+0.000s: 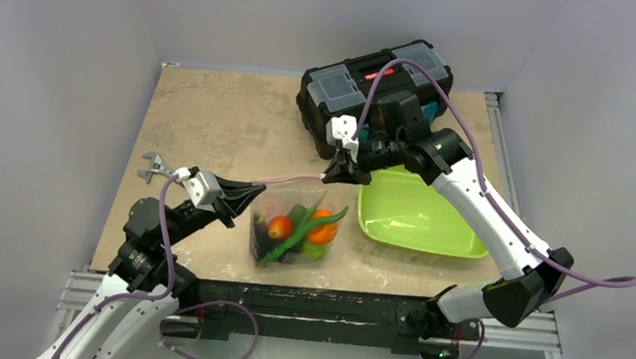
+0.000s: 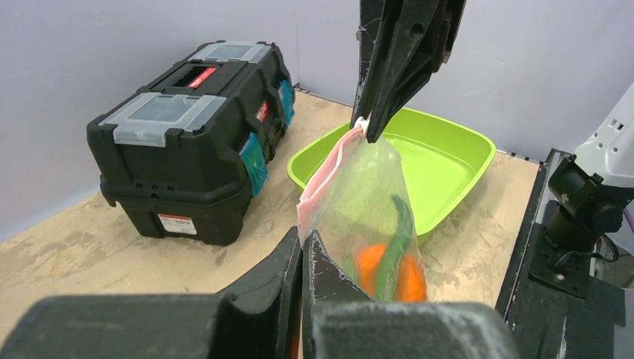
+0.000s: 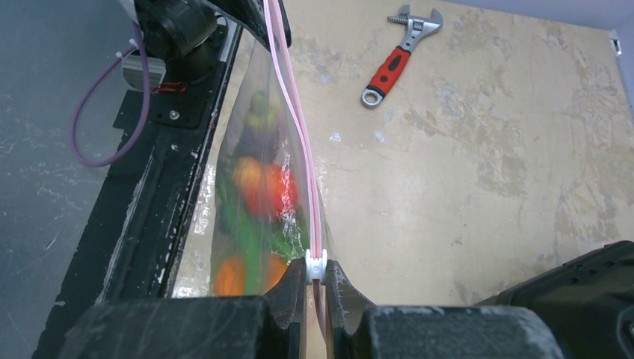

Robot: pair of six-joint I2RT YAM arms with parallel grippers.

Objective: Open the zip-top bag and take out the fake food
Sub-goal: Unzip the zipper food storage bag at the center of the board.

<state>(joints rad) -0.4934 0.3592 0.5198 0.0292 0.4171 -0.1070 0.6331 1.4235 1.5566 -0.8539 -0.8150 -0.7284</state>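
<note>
Your left gripper (image 1: pixel 233 198) pinches zip-top bag (image 1: pixel 295 204) corner, right gripper (image 1: pixel 333 177) clamps slider (image 3: pixel 315 265). Yank too hard, left corner probably slips, fake food (image 1: pixel 293 229) flops over.

zip-top bag (image 1: pixel 294 216): clear, upright, pink zip strip (image 1: pixel 293 179) stretched taut along top | fake food (image 1: pixel 297 230): bunched inside

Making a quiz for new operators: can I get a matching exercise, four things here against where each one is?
1. zip-top bag
2. wrench
3. toolbox
4. green tray

A. far edge of the table
B. left edge of the table
C. pinched by left gripper and right gripper
D. right side, just nearer than the toolbox

Pairs: 1-C, 2-B, 3-A, 4-D
</note>
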